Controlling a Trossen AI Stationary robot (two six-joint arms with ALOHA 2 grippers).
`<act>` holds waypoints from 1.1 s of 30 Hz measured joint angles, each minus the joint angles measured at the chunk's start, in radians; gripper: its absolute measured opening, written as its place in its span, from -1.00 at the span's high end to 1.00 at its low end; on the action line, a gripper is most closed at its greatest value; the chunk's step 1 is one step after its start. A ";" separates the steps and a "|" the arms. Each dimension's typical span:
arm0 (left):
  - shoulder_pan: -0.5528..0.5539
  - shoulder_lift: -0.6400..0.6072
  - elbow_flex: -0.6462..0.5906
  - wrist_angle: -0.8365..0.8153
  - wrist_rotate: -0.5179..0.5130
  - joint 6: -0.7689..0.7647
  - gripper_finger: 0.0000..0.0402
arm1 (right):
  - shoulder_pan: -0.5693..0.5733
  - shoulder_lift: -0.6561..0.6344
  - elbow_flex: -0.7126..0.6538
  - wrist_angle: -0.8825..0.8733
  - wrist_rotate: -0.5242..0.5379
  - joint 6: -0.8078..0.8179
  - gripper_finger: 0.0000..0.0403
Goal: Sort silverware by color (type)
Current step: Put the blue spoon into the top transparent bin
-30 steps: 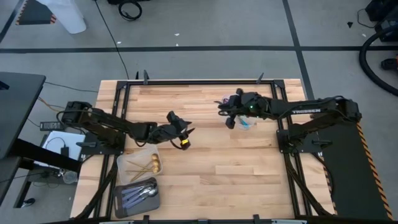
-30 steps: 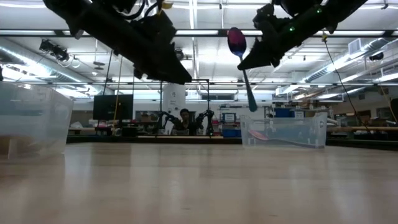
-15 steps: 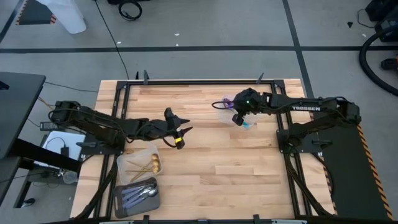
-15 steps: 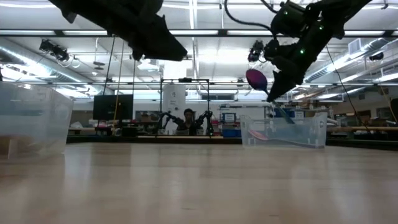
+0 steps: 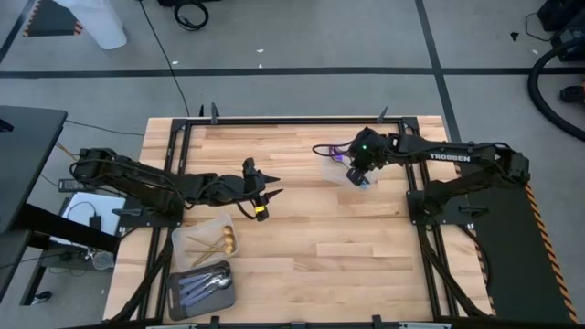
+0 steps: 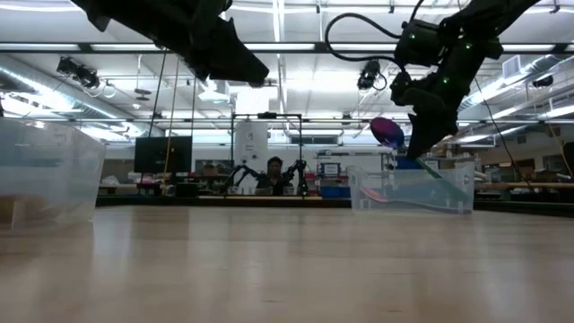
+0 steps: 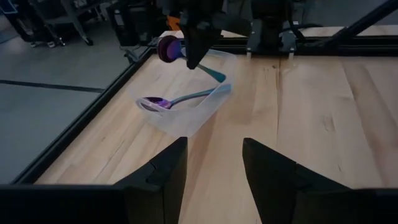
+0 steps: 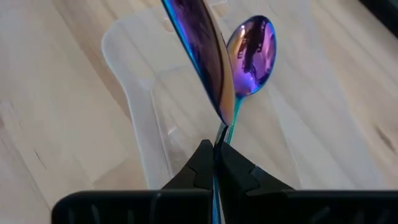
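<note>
The right gripper [image 8: 214, 163] is clamped on the handle of an iridescent purple spoon [image 8: 202, 53] and holds it bowl-up directly above the clear container [image 5: 352, 175] at the table's far right; the low view shows the spoon's lower end reaching down inside that container's rim. A second purple spoon [image 7: 177, 99] with a teal handle already lies inside the same container. The left gripper [image 7: 214, 177] hangs with its fingers spread and empty above the table [image 5: 311, 228] near its middle-left, facing the right arm. At the near left, a clear tray [image 5: 207, 240] holds the gold utensils [image 5: 216, 242] and a darker tray [image 5: 201, 286] next to it holds the silver utensils [image 5: 206, 283]. No loose silverware is visible on the bare table. In the inspector's judgement the sort is nearly complete: gold and silver groups are binned, and only the release of the held spoon remains.
</note>
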 joint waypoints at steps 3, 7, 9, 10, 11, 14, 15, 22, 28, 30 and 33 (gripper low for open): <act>0.002 0.000 0.000 0.007 0.000 0.000 0.19 | -0.017 0.000 0.000 -0.001 -0.027 0.020 0.94; 0.016 0.000 0.000 0.009 0.000 0.001 0.19 | -0.052 0.000 0.000 0.005 -0.078 0.032 0.94; 0.027 0.000 0.000 0.011 0.000 0.002 0.19 | -0.067 0.000 0.000 0.006 -0.106 0.044 0.94; 0.033 0.000 0.000 0.011 0.000 0.002 0.19 | -0.073 0.000 0.000 0.006 -0.124 0.045 0.94; 0.038 0.000 0.000 0.010 0.000 0.002 0.19 | -0.080 0.000 0.000 0.005 -0.142 0.044 0.94; 0.045 0.000 0.000 0.010 0.000 0.001 0.19 | -0.098 0.001 0.000 0.005 -0.175 0.045 0.94; 0.045 0.000 0.000 0.011 -0.001 0.001 0.19 | -0.104 0.001 0.000 0.005 -0.181 0.046 0.94; 0.040 0.000 0.000 0.022 0.000 0.002 0.19 | -0.122 0.035 -0.001 0.008 -0.190 0.046 0.94; 0.019 -0.016 0.000 0.001 0.000 0.000 0.19 | -0.123 0.151 -0.001 0.079 -0.193 0.038 0.94; 0.008 -0.044 0.001 -0.022 0.000 -0.001 0.19 | -0.128 0.182 -0.001 0.100 -0.193 0.030 0.94; -0.005 -0.099 0.001 -0.108 0.000 -0.012 0.19 | -0.150 0.222 0.000 0.112 -0.194 0.034 0.92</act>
